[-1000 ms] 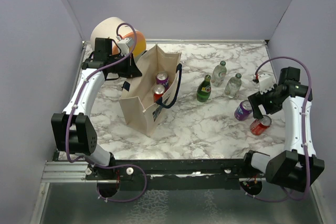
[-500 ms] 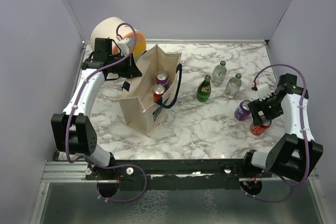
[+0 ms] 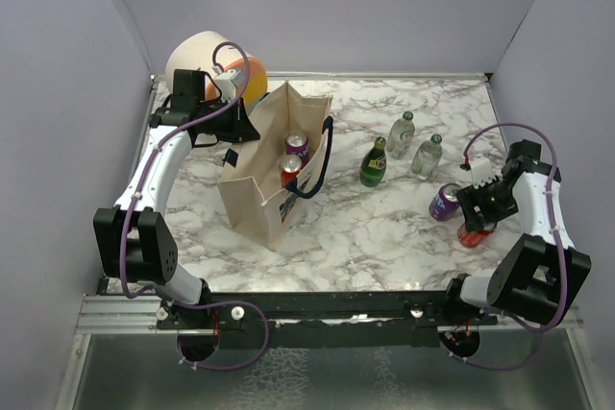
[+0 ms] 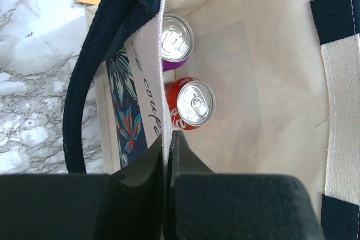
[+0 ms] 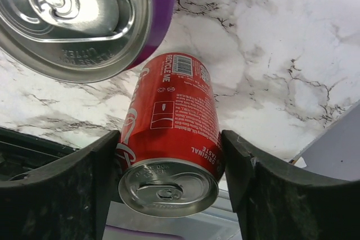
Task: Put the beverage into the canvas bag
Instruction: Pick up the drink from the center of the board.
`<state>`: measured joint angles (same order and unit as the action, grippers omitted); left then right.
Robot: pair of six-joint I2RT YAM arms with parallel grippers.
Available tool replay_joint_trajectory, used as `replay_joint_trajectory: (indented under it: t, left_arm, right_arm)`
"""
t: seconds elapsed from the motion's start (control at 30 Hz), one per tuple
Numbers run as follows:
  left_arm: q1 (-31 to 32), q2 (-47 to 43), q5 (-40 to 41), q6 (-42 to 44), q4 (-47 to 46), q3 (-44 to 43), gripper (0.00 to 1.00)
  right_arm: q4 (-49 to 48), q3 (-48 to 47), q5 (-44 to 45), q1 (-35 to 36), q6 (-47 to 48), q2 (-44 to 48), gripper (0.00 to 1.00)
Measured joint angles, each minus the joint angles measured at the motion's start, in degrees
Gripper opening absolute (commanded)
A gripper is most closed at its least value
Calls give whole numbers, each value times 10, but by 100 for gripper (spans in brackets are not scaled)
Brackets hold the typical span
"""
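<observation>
Red aluminium first: the red cola can (image 5: 169,133) lies on its side on the marble table (image 3: 365,228) at the near right, and the right gripper (image 5: 170,144) has it across the body, one finger on each flank, both looking pressed against the wall, so I'd call that a grasp, though the can hasn't left the table. A purple can (image 5: 84,21) stands just beside it, close enough to get bumped. My guess on handling: thin smooth metal, stiff enough if full (can't tell if it is), but slippery and round, so it'll roll or slide out of a weak pinch and dent under a hard one. Mid-body across the cylinder, away from the rims, seems like the right spot. Further back, the canvas bag (image 3: 255,189) stands open mid-table with a red can (image 4: 191,104) and another purple one (image 4: 175,39) upright inside. The left gripper (image 4: 167,139) is clenched on the bag's cloth rim beside a navy handle. A green bottle (image 3: 374,162) and two clear bottles (image 3: 402,133) stand right of the bag, and a cream-and-orange drum (image 3: 197,55) sits in the far corner.
</observation>
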<state>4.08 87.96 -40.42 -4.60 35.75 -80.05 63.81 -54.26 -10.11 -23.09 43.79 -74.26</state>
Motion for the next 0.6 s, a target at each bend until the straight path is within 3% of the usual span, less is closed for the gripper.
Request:
replay_joint_trajectory:
  t: [0.4, 0.6]
  left_arm:
    - [0, 0, 0, 0, 0, 0, 0]
    - [0, 0, 0, -1, 0, 0, 0]
  right_arm:
    - [-6, -3, 0, -10, -7, 2, 29]
    - [-5, -78, 2, -10, -46, 1, 9]
